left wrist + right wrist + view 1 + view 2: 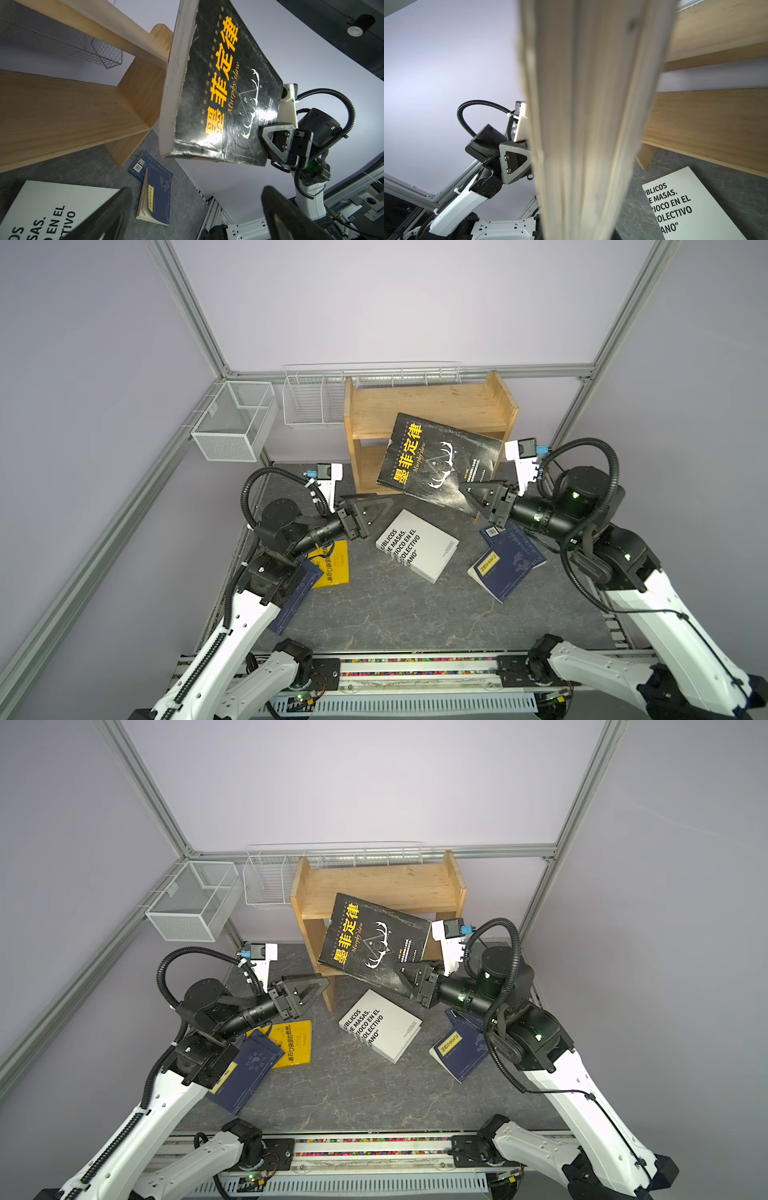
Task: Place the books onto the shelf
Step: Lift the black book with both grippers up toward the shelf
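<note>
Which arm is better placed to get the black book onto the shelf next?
Right. The right tool grips the black book, raised before the shelf; the left tool is open and empty.

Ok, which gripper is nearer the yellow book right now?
Left. The left gripper hovers open just past the yellow book, and its arm hides part of the cover. The right gripper is on the opposite side, clamped on the black book, which is raised in front of the shelf.

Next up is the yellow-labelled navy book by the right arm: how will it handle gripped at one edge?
The navy book looks thin and soft-covered, so it will probably flop. It lies partly open in the left wrist view, so its pages may fan out when lifted.
</note>
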`<state>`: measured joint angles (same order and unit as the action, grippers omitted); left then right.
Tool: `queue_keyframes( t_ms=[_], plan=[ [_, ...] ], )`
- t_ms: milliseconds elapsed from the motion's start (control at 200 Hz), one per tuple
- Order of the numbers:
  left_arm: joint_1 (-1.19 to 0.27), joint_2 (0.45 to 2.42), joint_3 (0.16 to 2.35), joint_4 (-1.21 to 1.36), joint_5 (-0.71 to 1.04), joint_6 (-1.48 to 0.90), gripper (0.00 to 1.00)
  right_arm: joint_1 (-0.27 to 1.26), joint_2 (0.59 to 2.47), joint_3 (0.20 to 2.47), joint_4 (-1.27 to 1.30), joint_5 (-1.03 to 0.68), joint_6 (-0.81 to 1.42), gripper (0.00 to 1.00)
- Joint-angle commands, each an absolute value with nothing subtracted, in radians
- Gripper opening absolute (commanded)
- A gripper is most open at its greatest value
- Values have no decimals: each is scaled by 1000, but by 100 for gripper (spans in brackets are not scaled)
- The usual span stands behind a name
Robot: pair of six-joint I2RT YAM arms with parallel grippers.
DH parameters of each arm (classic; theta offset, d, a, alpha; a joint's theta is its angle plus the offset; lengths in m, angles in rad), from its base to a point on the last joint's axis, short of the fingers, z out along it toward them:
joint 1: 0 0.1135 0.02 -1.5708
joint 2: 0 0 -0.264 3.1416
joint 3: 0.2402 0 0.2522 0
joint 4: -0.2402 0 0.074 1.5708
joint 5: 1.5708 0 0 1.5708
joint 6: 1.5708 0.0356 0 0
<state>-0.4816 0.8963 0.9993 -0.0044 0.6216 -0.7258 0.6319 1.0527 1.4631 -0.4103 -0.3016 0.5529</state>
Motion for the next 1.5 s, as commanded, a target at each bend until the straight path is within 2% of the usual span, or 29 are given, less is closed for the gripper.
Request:
queue_keyframes(
  t_ms=[0,225,715,1145,1500],
  plan=[
    [-477,906,1037,49,610,-749,97,585,1080,1509,-234,-391,577,6],
    [-489,956,1030,216,599,-836,97,526,1129,1529,-146,-463,657,6],
    [-562,1053,1046,391,435,-877,96,465,1192,1531,-55,-571,789,6],
    [-571,1149,1072,508,401,-944,85,464,1200,1490,-42,-611,822,6],
    [-590,1167,1039,592,340,-981,63,465,1215,1439,-19,-618,860,6]
  ],
)
